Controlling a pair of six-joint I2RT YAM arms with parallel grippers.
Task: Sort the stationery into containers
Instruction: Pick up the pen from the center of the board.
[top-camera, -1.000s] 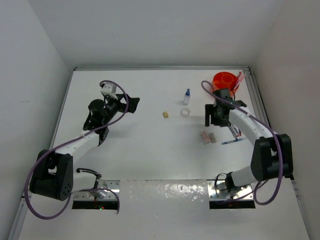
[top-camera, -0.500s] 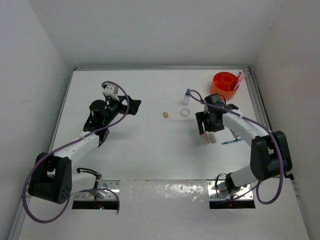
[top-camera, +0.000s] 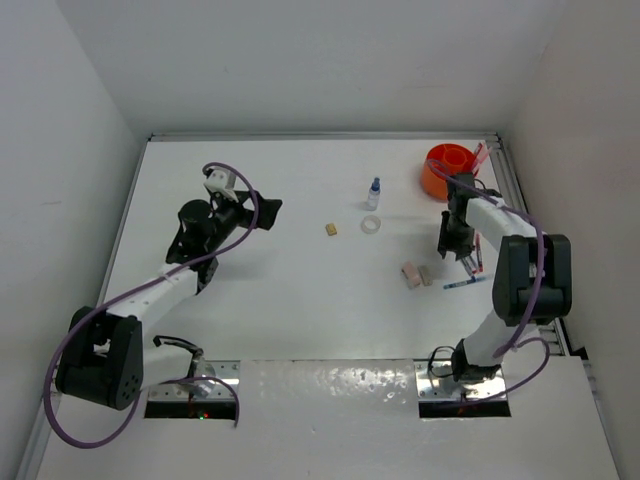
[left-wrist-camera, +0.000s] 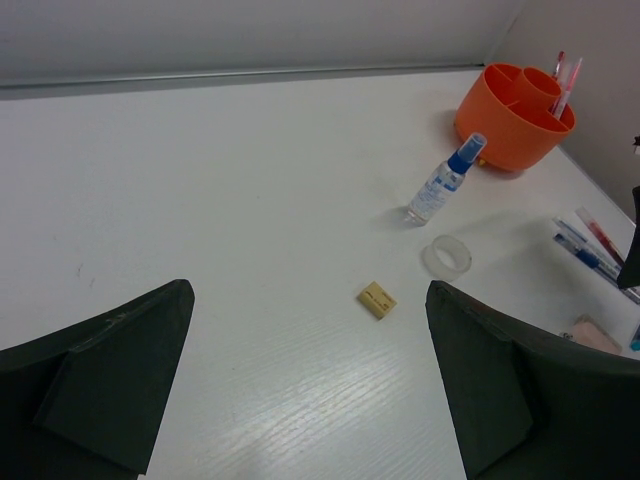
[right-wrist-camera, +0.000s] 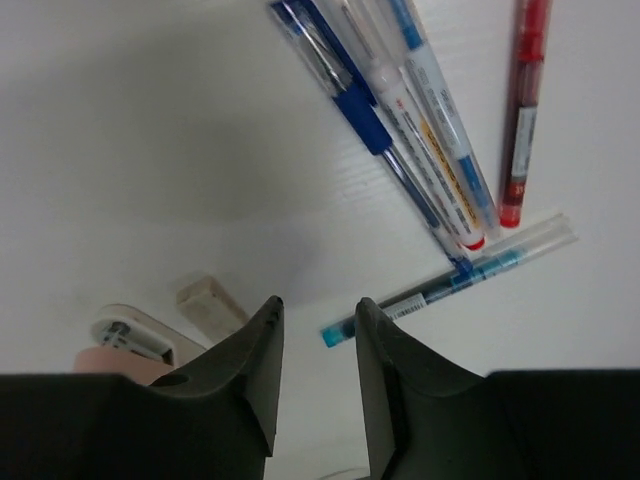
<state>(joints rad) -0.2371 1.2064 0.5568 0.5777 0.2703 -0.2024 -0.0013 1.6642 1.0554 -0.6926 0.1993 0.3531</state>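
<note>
table: white and walled in. Only the overhead view takes in all of it, with both arms.
orange tub: in the far right corner. The left wrist view shows its dividers and the pink pens standing in one compartment; from above this is a blur.
left gripper: hangs over the left half, well apart from every item. Its fingers are spread wide with nothing between them. It is in the same spot as a second ago.
right gripper: low over the right side, by the loose pens. Its fingers stand a narrow slit apart with bare table in the gap, gripping nothing. A second ago it sat just below the tub with wider jaws, then it neared the eraser pair and swung right.
loose pens: only the right wrist view separates them. A dark blue, a white-and-blue and a red pen lie side by side, and a clear blue pen lies crosswise at their tips.
bottle: upright, left of the tub.
tape ring: flat, near the bottle.
tan eraser: alone at mid-table.
eraser pair: one pink, one pale, side by side left of the pens. Nothing on the table has shifted.
</note>
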